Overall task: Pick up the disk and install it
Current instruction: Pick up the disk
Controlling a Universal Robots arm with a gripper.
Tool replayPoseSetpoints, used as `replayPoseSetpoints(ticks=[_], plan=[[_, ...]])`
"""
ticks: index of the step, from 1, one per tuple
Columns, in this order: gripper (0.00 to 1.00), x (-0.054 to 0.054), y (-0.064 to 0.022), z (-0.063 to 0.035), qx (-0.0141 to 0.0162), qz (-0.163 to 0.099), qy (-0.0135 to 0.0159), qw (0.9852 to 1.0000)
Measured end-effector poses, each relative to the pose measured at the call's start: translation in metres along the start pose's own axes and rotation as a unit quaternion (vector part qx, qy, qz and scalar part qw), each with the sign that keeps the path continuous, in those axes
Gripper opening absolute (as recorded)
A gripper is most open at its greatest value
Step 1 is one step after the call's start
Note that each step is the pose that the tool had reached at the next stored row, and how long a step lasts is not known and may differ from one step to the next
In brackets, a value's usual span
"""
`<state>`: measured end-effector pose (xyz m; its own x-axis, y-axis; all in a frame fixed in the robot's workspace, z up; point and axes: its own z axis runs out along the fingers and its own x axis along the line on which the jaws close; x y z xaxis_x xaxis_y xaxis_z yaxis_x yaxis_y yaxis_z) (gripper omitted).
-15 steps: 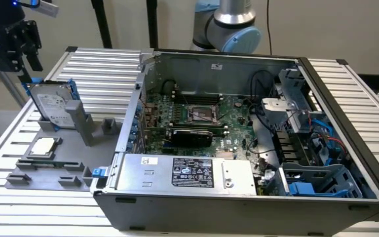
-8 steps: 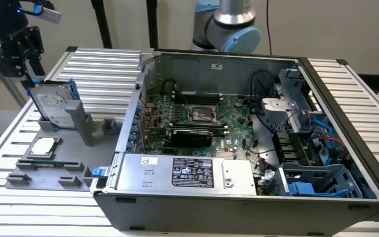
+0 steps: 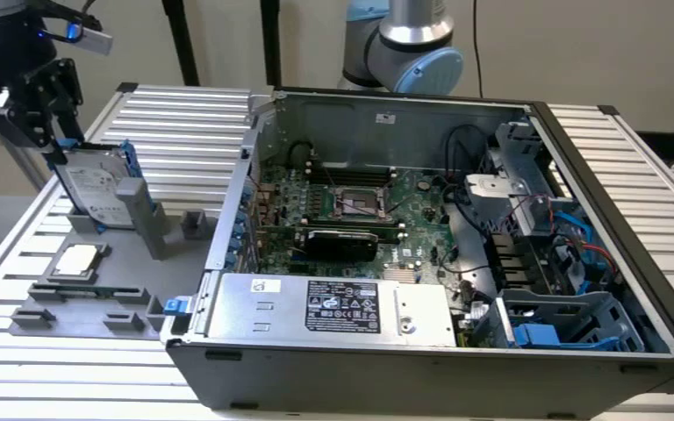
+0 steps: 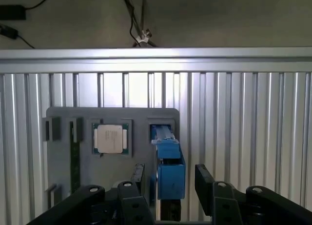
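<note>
The gripper (image 4: 169, 175) is open wide around the blue-railed disk (image 3: 101, 195), with no grip on it visible. In the exterior view, the disk stands upright in the grey tray (image 3: 185, 298), at about five o'clock from the gripper.

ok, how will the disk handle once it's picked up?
Likely stiff: the disk stands upright as a flat metal slab without sagging. Probably somewhat heavy for its size, given the metal body. It may tip if nudged while free, being tall and thin on its narrow edge.
</note>
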<state>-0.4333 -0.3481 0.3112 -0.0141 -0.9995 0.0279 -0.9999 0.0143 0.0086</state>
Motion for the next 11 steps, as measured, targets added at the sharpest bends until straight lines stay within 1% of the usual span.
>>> replayPoseSetpoints(ticks=[11], plan=[[1.00,-0.001,-0.0002,0.0201,0.0000,0.000,0.0000,1.0000]])
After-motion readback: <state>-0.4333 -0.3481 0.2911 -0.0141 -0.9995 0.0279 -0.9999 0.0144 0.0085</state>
